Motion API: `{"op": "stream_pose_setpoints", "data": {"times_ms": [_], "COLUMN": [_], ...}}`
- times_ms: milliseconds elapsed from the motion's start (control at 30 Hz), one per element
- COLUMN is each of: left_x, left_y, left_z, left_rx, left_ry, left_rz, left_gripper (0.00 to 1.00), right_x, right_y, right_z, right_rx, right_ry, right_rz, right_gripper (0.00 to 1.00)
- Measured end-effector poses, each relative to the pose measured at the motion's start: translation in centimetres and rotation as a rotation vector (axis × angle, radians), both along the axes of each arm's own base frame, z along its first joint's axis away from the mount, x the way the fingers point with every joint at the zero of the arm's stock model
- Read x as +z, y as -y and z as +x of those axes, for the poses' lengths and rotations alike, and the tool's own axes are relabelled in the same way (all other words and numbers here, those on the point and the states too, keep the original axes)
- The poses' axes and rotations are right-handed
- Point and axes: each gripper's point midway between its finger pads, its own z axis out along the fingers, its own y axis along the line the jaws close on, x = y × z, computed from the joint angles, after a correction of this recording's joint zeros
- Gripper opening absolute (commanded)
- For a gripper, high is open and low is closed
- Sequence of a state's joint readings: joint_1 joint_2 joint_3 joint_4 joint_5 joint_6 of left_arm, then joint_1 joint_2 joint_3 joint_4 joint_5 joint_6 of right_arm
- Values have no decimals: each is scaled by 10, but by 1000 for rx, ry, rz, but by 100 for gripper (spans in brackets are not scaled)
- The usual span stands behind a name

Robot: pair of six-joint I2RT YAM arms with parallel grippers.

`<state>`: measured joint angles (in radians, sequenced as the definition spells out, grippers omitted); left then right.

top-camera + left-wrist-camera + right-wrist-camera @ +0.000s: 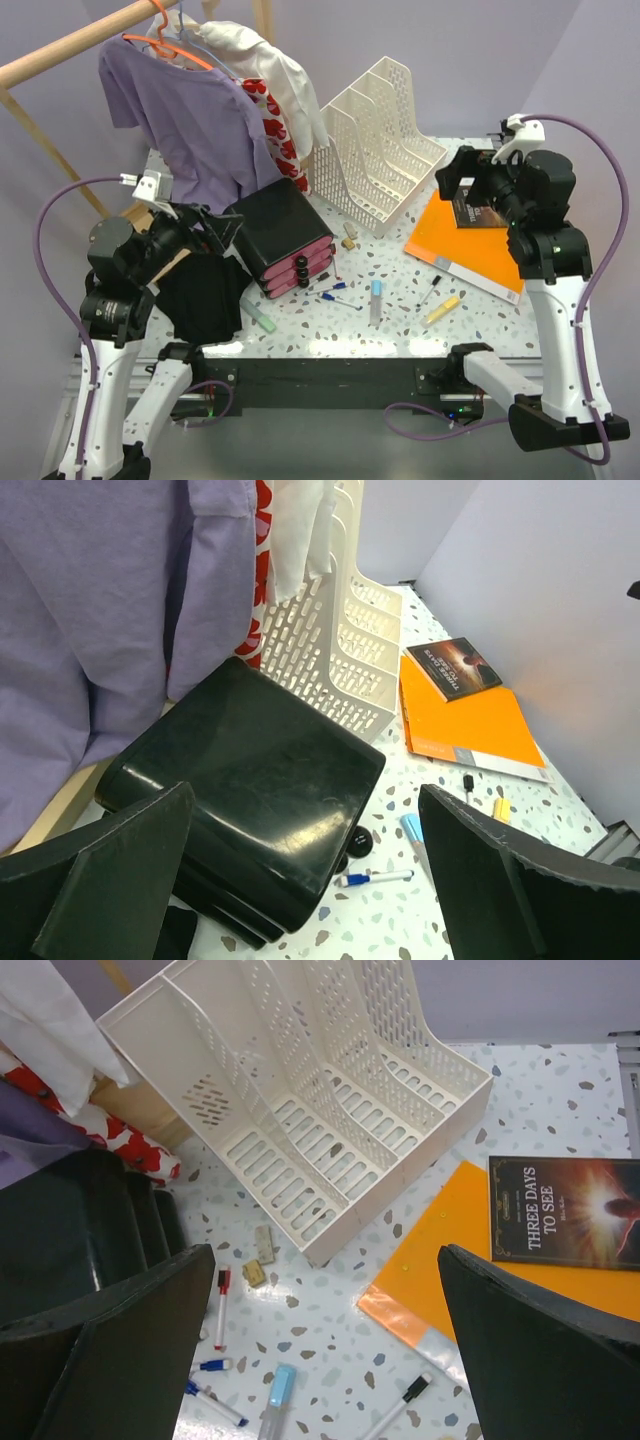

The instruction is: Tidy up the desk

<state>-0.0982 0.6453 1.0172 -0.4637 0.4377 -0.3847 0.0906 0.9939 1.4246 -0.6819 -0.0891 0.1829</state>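
Observation:
The desk (400, 275) is a white speckled tabletop. On it stand a black drawer unit (283, 238) with pink drawer fronts and a white file rack (375, 140). An orange folder (470, 250) lies at the right with a dark book (565, 1210) on it. Several markers (335, 297), a light-blue highlighter (376, 300) and a yellow one (442, 310) lie scattered in front. My left gripper (225, 228) is open and empty above the drawer unit (250, 780). My right gripper (455, 182) is open and empty, high above the folder's (440, 1260) left edge.
A wooden clothes rack at the back left holds a purple shirt (190, 120) and white and red-patterned garments. A black cloth (205, 295) lies at the desk's left front. Two small erasers (262, 1250) lie by the file rack (300, 1090). A green marker (262, 320) lies near the front edge.

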Motion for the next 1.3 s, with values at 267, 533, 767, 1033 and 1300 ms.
{"op": "stream_pose_setpoints", "data": {"times_ms": [267, 533, 767, 1033, 1300], "left_x": [-6, -31, -60, -57, -29], "left_y": [0, 4, 15, 30, 40], "left_z": [-4, -3, -7, -29, -46], "left_rx": [0, -26, -91, -185, -238], "left_ry": [-36, -97, -183, -196, -152], "left_rz": [4, 7, -22, -114, -221], "left_gripper": [100, 100, 99, 99, 100], "right_x": [-2, -37, -88, -141, -160], "right_y": [-53, -115, -162, -162, -149], "right_z": [-20, -74, -104, -93, -77], "right_rx": [388, 911, 1176, 1154, 1065], "right_ry": [29, 29, -57, -166, -183], "right_rz": [-43, -96, -152, -225, -306], "right_gripper": [99, 99, 99, 99, 99]}}
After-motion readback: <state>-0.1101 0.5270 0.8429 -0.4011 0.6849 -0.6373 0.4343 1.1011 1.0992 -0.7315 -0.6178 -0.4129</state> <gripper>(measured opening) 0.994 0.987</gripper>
